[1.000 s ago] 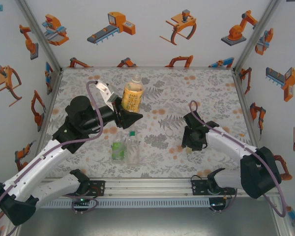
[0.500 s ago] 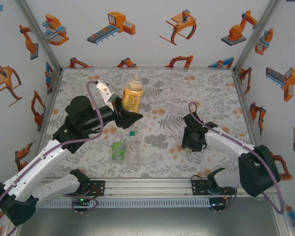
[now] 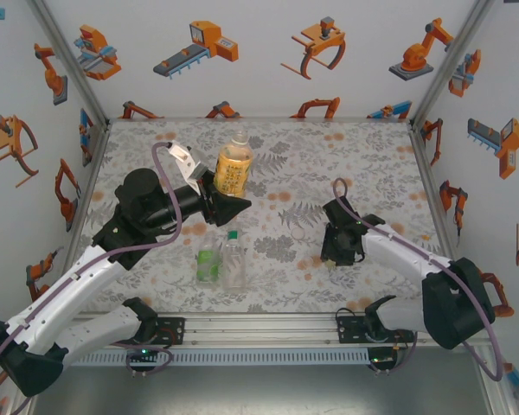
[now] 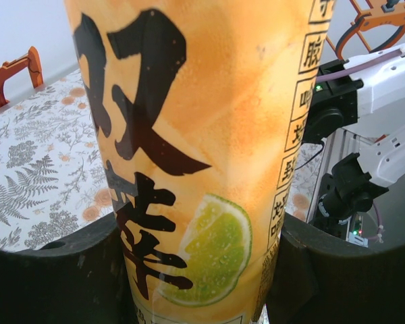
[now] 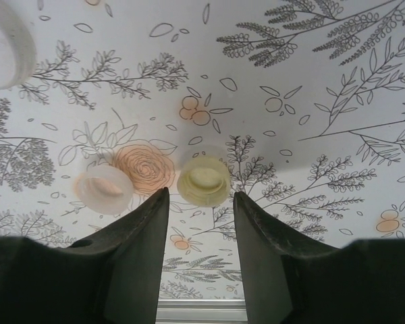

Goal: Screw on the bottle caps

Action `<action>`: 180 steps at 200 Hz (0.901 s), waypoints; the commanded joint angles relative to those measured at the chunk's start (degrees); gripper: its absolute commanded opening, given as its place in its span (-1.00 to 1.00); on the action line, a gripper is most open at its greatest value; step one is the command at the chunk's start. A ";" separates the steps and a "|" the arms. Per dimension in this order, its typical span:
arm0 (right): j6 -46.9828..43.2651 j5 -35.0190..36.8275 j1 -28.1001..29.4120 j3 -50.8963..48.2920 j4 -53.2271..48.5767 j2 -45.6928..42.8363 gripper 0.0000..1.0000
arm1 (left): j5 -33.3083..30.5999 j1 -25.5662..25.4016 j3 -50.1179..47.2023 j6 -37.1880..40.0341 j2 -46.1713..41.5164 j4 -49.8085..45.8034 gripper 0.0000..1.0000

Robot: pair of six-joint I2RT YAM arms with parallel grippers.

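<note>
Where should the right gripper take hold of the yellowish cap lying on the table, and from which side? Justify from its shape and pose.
Pinch the yellowish cap across its round side wall, coming straight down: it lies flat on the table, apparently hollow side up. The right gripper points down at it, jaws open. Mind the pale cap lying close beside it, apart.

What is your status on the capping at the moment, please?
Left pincer shut on amber bottle. Right pincer open, poised over yellowish cap, no grip yet. Pale cap close beside it, not touching.
</note>
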 commanded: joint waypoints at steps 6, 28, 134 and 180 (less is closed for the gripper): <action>0.96 -0.68 -0.29 1.81 -1.41 -0.38 -0.15 | -0.07 -0.12 -0.04 -0.81 -0.28 1.94 -1.00; 0.96 -0.86 -0.24 1.71 -1.37 0.18 -0.15 | -0.16 -0.03 -0.03 -0.75 -0.35 1.61 -1.00; 0.93 -0.24 -0.30 -0.04 0.02 1.85 -0.15 | -0.54 -0.04 -0.53 -0.73 -0.74 1.74 -1.00; 1.04 -0.06 -0.29 -0.83 0.84 2.15 -0.15 | -0.60 -0.05 -0.42 -0.74 -0.61 1.75 -1.00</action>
